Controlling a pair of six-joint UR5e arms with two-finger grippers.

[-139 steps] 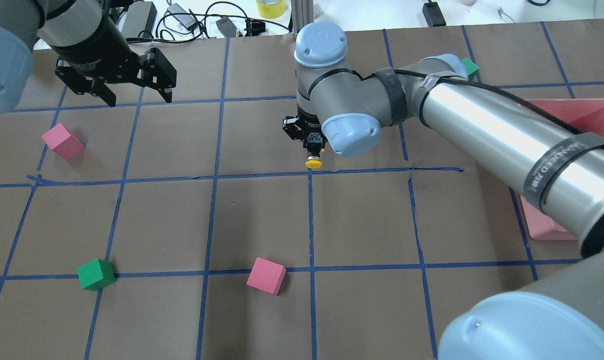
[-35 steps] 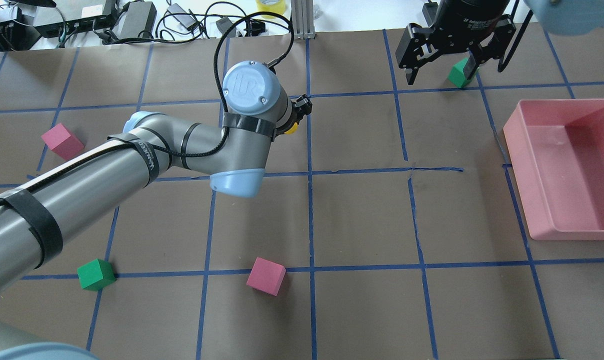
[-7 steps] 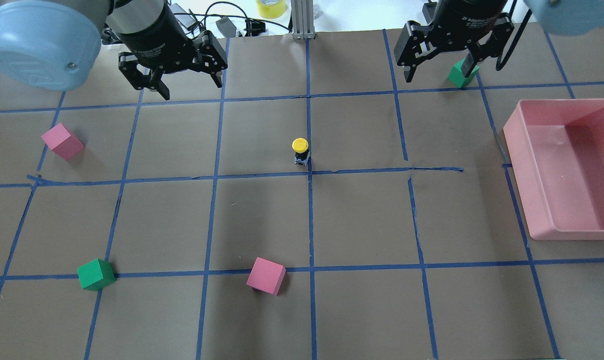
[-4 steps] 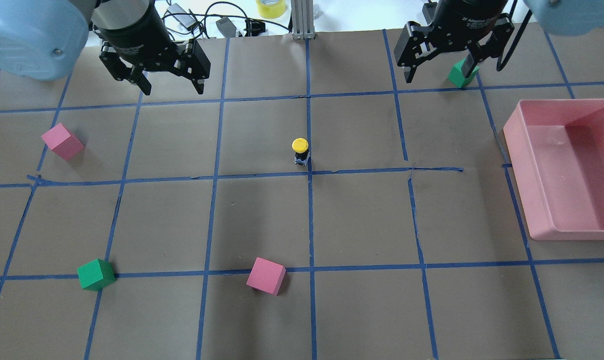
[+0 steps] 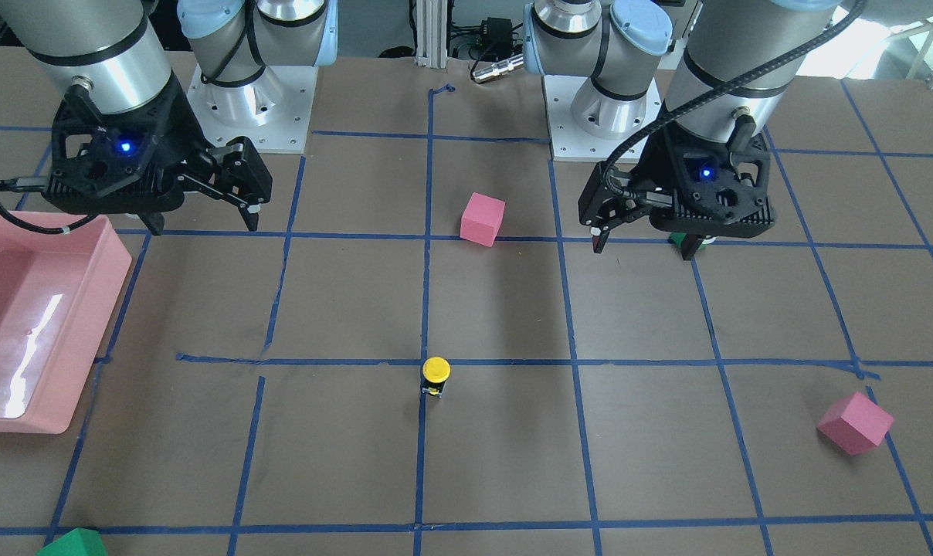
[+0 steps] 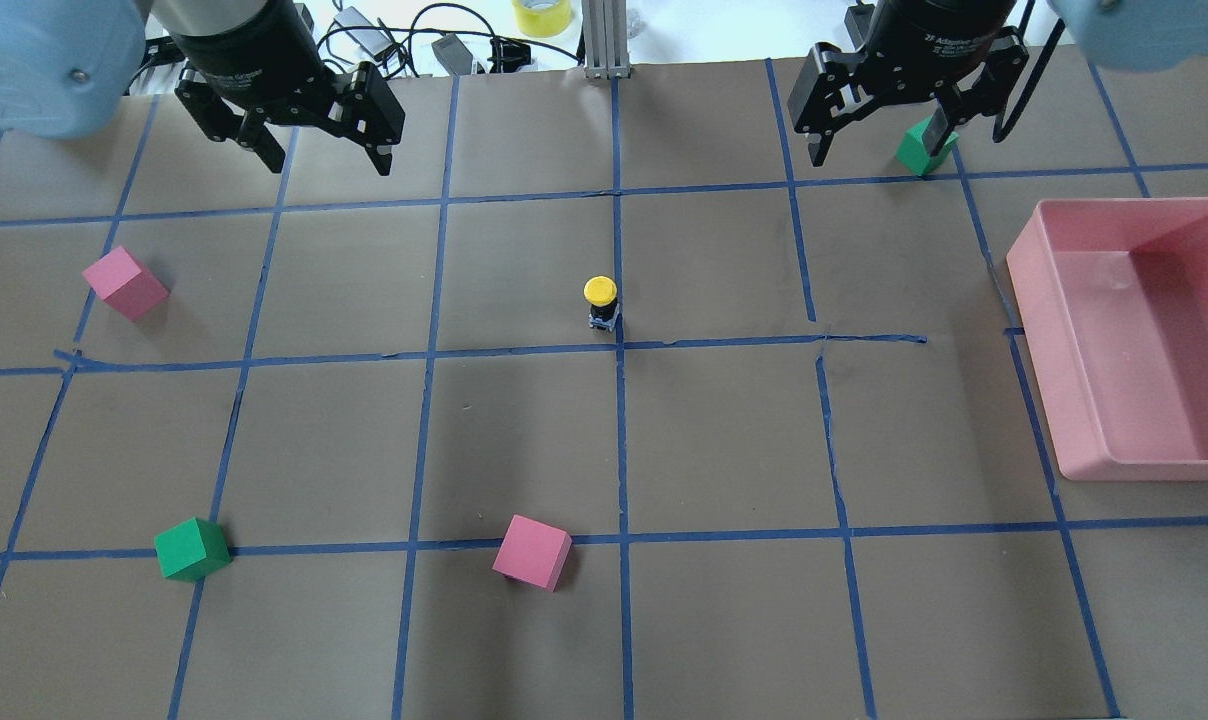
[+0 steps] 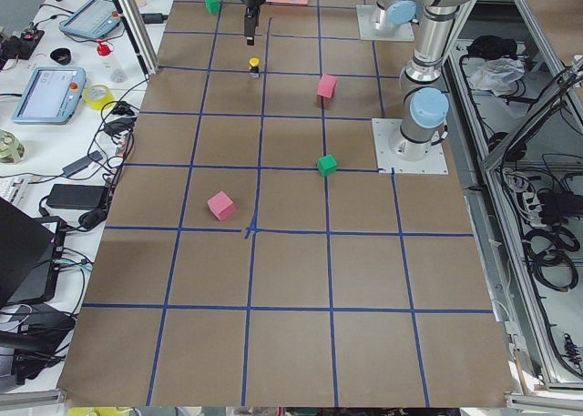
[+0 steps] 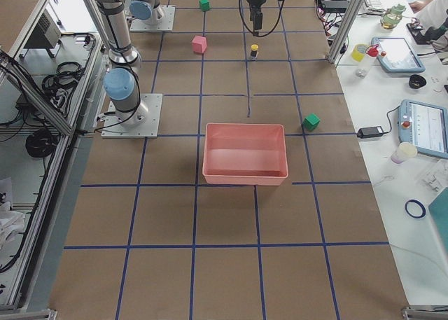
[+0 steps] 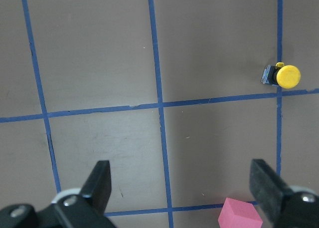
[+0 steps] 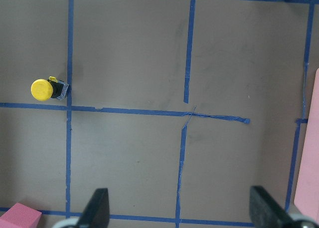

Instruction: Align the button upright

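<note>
The button (image 6: 600,300) stands upright near the table's centre on a blue tape line, yellow cap on top and black body below, with nothing touching it. It also shows in the front view (image 5: 435,376), off to the right in the left wrist view (image 9: 282,76), and at the left in the right wrist view (image 10: 47,89). My left gripper (image 6: 324,160) hangs open and empty over the far left of the table, well away from the button. My right gripper (image 6: 876,150) is open and empty at the far right, above a green cube (image 6: 924,148).
A pink tray (image 6: 1034,300) sits at the right edge. Pink cubes lie at the left (image 6: 124,283) and the near middle (image 6: 532,552), and a green cube (image 6: 192,548) lies near left. Cables and a tape roll lie beyond the far edge.
My left gripper has drawn away from the button, up and to the far left, still open. The button stands where it was set. The right arm is still.
</note>
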